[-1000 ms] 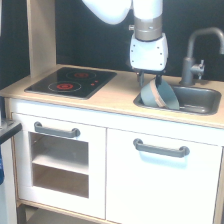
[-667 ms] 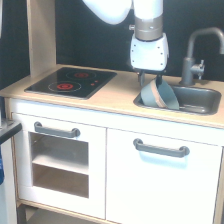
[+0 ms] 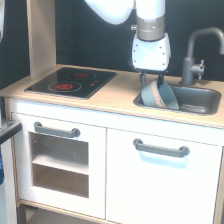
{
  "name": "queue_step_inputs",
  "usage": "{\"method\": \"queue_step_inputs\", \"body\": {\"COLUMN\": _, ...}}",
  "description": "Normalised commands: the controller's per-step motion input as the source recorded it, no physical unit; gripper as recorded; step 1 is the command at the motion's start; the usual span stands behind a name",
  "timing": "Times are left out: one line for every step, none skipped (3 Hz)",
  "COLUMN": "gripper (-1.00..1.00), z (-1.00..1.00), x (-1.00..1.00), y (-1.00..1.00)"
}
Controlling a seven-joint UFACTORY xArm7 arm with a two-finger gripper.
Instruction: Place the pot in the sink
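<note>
Pincer (image 3: 151, 80) is open at the rim of the pot (image 3: 159, 95), tilted on edge at the sink's (image 3: 200, 106) end toward the exterior view's left. Basin beyond lies open toward faucet (image 3: 196, 55). Stovetop (image 3: 70, 81) sits well apart on counter (image 3: 112, 97).

Toy play-kitchen setup, not a real one. Light wood countertop (image 3: 115, 95) on white cabinet fronts with grey handles (image 3: 161, 148), black stovetop (image 3: 71, 81) with red rings well off to the exterior view's left of the jaws. Grey sink (image 3: 200, 100) directly under the jaws, grey faucet (image 3: 196, 62) just beside them (exterior view's right). Plain dark backdrop behind.
</note>
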Motion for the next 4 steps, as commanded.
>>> {"method": "queue_step_inputs", "body": {"gripper": 1.0, "z": 0.67, "x": 0.79, "y": -0.08}}
{"method": "queue_step_inputs", "body": {"gripper": 1.0, "z": 1.0, "x": 0.47, "y": -0.13}}
{"method": "queue_step_inputs", "body": {"gripper": 0.73, "z": 0.83, "x": 0.47, "y": -0.31}}
{"method": "queue_step_inputs", "body": {"gripper": 0.85, "z": 0.65, "x": 0.53, "y": -0.21}}
